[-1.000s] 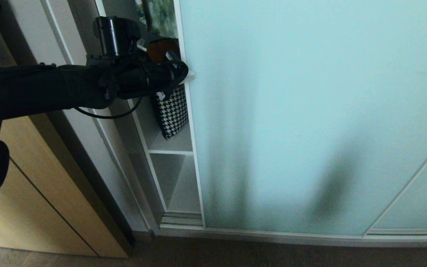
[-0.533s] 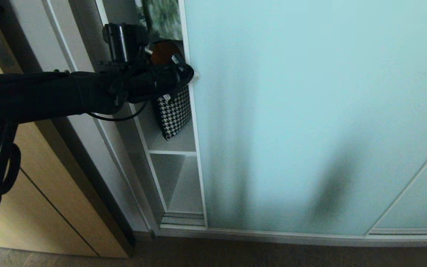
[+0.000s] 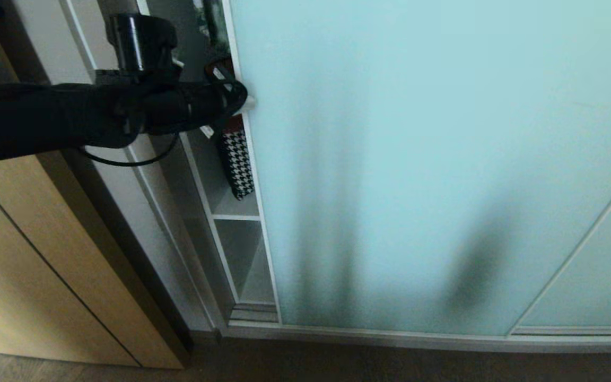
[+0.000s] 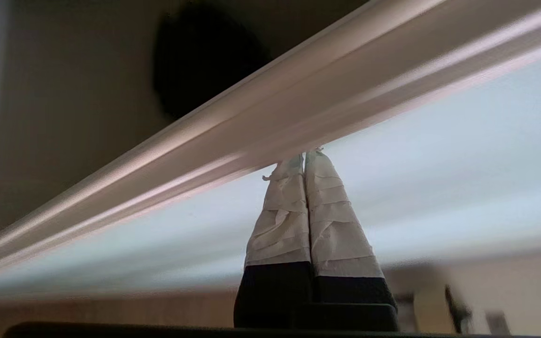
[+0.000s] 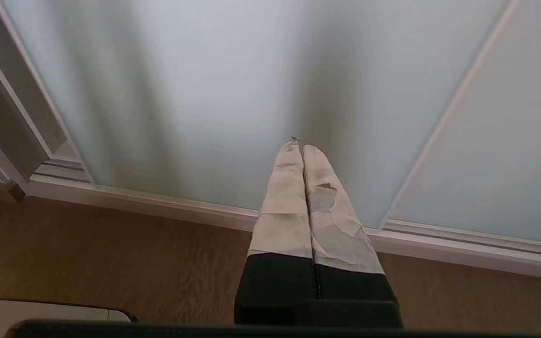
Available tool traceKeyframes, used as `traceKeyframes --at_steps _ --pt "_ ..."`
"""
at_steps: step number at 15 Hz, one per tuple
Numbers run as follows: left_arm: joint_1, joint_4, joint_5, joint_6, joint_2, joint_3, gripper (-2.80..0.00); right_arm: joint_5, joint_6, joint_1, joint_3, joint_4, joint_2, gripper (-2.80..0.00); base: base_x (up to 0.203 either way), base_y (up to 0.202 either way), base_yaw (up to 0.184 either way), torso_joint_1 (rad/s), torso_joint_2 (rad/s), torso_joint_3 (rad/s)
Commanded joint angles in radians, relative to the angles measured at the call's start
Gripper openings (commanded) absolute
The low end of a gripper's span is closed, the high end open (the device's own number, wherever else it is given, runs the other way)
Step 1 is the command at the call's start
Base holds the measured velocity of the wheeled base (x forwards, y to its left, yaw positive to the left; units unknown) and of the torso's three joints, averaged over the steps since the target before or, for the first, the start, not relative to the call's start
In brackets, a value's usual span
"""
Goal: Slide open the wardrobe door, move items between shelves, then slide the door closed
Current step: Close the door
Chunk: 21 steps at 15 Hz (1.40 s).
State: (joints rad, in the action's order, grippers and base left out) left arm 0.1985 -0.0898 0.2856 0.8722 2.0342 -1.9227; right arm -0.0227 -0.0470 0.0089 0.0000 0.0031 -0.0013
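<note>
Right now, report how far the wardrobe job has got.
Done: can't tell. In hand: left claw, shut, tips pressed on the door frame edge; only a narrow gap shows the shelves. Right claw shut, idle low near the floor. Left: getting the door fully shut.

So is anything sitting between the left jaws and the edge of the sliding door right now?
Nothing visible does. The left gripper, jaws shut, has its taped fingertips right at the silver frame of the sliding wardrobe door, by the narrow gap that shows the shelves.
</note>
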Motion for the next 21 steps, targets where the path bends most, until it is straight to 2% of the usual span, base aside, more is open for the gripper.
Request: traceKeyframes --at_steps 1,6,11,13,15,16,18,21 --pt "-0.004 0.021 0.011 0.004 -0.091 0.003 -2.80 0.000 -0.001 0.000 0.000 0.000 0.000 -2.80 0.000 0.000 0.000 0.000 0.00 0.000" --pt "-0.024 0.079 0.009 -0.001 -0.181 0.019 -2.80 0.000 -0.001 0.000 0.000 0.000 0.000 -2.80 0.000 0.000 0.000 0.000 0.00 0.000" --pt "-0.066 0.083 0.009 -0.026 -0.212 0.051 -2.80 0.000 -0.001 0.000 0.000 0.000 0.000 -2.80 0.000 0.000 0.000 0.000 0.00 0.000" --pt "-0.066 0.084 0.010 -0.071 -0.285 0.082 -2.80 0.000 -0.001 0.000 0.000 0.000 0.000 -2.80 0.000 0.000 0.000 0.000 0.00 0.000" --pt "-0.065 0.106 -0.005 -0.179 -0.387 0.132 -2.80 0.000 -0.001 0.000 0.000 0.000 0.000 -2.80 0.000 0.000 0.000 0.000 0.00 0.000" --pt "-0.065 0.120 -0.037 -0.238 -0.446 0.173 -2.80 0.000 -0.001 0.000 0.000 0.000 0.000 -2.80 0.000 0.000 0.000 0.000 0.00 0.000" --pt "-0.061 0.133 -0.144 -0.400 -0.574 0.306 -2.80 0.000 -0.001 0.000 0.000 0.000 0.000 -2.80 0.000 0.000 0.000 0.000 0.00 0.000" --pt "-0.060 0.125 -0.326 -0.666 -0.806 0.588 -2.80 0.000 -0.001 0.000 0.000 0.000 0.000 -2.80 0.000 0.000 0.000 0.000 0.00 0.000"
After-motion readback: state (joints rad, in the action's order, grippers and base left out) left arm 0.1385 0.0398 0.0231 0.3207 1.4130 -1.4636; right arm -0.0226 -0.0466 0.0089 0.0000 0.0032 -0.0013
